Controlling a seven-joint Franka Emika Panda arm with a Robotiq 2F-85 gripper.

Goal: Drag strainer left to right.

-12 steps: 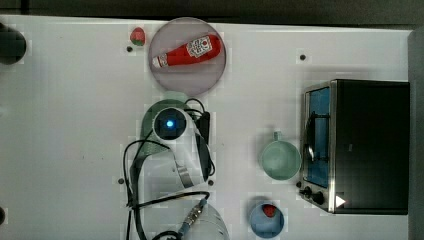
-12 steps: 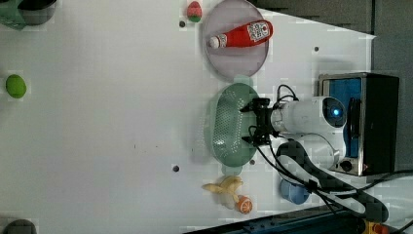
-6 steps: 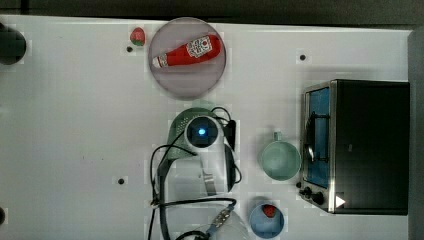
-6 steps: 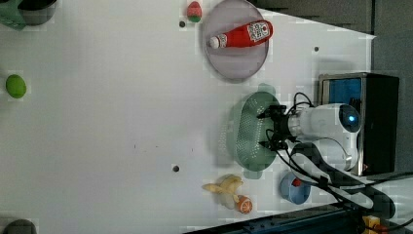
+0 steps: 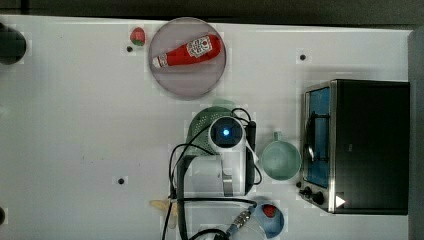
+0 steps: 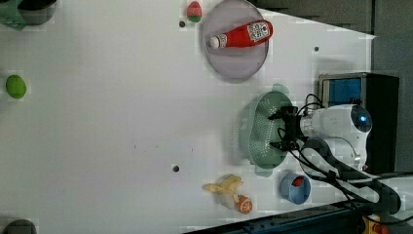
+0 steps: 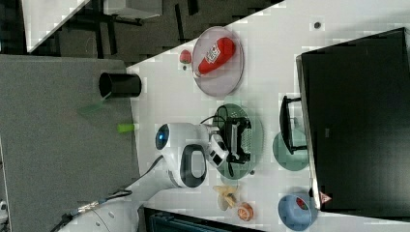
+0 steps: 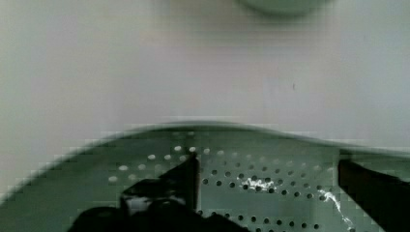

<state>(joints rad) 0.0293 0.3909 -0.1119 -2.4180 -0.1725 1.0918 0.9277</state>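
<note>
Wrist view: the gripper [image 8: 268, 188] hangs inside the strainer [image 8: 270, 193], fingers spread wide, clamping nothing. Beyond the rim lies bare table [image 8: 145, 72], then the cup [image 5: 280, 160] near the toaster oven [image 5: 367, 145].

On the top view's right of the strainer [image 5: 202, 125], the cup [image 5: 280, 160] and oven [image 5: 360, 145] block the way.

One strainer [image 6: 260, 129], one green cup [image 5: 280, 159], one plate [image 5: 188, 85] bearing one ketchup bottle [image 5: 187, 51]. One toaster oven [image 5: 367, 146], one blue bowl [image 6: 292, 188], one banana [image 6: 224, 186]. One strawberry [image 6: 194, 11], one lime [image 6: 15, 86], one black cup [image 7: 120, 84].
</note>
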